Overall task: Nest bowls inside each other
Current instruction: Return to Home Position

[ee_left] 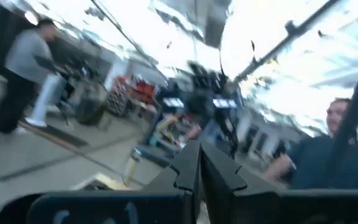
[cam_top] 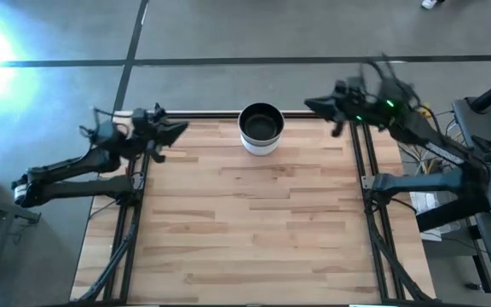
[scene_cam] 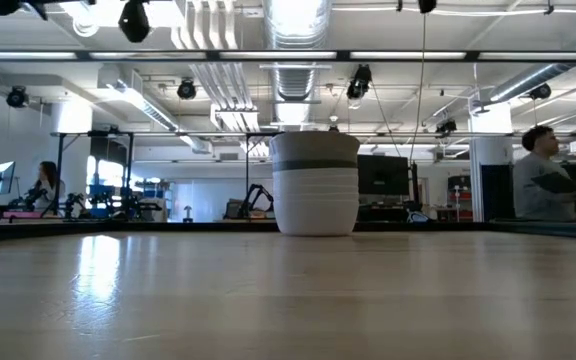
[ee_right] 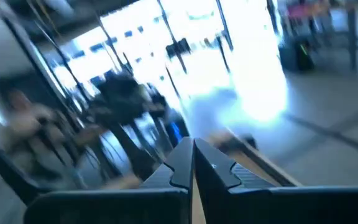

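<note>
- The stack of bowls [cam_top: 261,128] stands at the middle of the counter's [cam_top: 245,222] far edge, all nested into one upright pile.
- In the high view, the black bowl [cam_top: 261,123] sits on top and a white rim shows at the bottom.
- In the low view, the pile [scene_cam: 314,185] has ribbed white sides below and a grey band [scene_cam: 314,148] near the top.
- The left gripper [cam_top: 180,130] hangs over the far left corner of the counter, well apart from the pile and pointing toward it. Its arm is stretched out high from the left side.
- In the left wrist view, its fingers [ee_left: 188,168] lie pressed together with only a thin seam between them, holding nothing.
- The right gripper [cam_top: 311,106] is raised by the far right corner, just beyond the counter's edge, and points toward the pile. Its arm is folded back toward the right side.
- In the right wrist view, its fingers [ee_right: 182,165] also meet tip to tip, with nothing between them.
- A person [scene_cam: 540,185] stands in the room beyond the counter.
</note>
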You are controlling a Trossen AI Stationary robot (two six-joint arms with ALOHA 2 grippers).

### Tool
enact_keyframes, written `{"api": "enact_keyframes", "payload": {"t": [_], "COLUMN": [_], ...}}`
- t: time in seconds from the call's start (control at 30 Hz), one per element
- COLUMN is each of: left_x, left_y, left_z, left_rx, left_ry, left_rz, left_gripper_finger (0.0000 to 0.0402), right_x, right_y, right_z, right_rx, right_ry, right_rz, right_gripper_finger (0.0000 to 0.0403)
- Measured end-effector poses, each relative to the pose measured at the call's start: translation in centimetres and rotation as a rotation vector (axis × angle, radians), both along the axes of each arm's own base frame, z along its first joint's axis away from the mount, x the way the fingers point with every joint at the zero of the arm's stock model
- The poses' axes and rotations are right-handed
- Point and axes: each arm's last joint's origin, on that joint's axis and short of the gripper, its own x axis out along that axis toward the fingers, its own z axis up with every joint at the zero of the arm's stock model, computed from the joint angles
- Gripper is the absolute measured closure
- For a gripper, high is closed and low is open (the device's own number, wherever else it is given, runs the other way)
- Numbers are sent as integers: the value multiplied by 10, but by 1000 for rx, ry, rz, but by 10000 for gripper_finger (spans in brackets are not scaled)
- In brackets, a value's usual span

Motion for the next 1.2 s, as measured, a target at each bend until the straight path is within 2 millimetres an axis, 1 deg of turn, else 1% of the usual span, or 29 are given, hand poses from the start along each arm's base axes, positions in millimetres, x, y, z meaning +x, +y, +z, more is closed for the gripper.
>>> {"api": "enact_keyframes", "payload": {"t": [0.1,0.2,0.33,0.47,0.57,0.7,0.77,0.83,0.97,1.03,1.2], "left_x": [-21,-32,-47,-59,-70,-80,-84,-80,-78,-77,-77], "left_y": [-4,-5,-10,-14,-17,-21,-22,-21,-20,-19,-19], "left_z": [-9,-26,-40,-50,-56,-71,-76,-82,-82,-86,-89], "left_rx": [-5,-36,-72,-77,-74,-96,-104,-116,-121,-130,-139], "left_ry": [-55,-68,-125,-163,-213,-206,-229,-194,-172,-139,-114], "left_rz": [74,138,135,164,192,194,189,192,195,202,212], "left_gripper_finger": [402,402,402,402,402,402,402,402,402,402,402], "right_x": [-24,-43,-58,-71,-79,-88,-92,-97,-102,-104,-109], "right_y": [16,27,36,43,49,57,60,63,68,70,72], "right_z": [-13,-28,-50,-67,-78,-92,-98,-105,-119,-126,-151], "right_rx": [-8,-6,12,14,24,45,59,65,68,72,111], "right_ry": [-179,-327,-479,-610,-650,-657,-670,-684,-686,-687,-685], "right_rz": [16,3,23,19,0,25,8,-14,-53,-69,-106], "right_gripper_finger": [394,394,394,394,394,394,394,394,394,394,394]}}
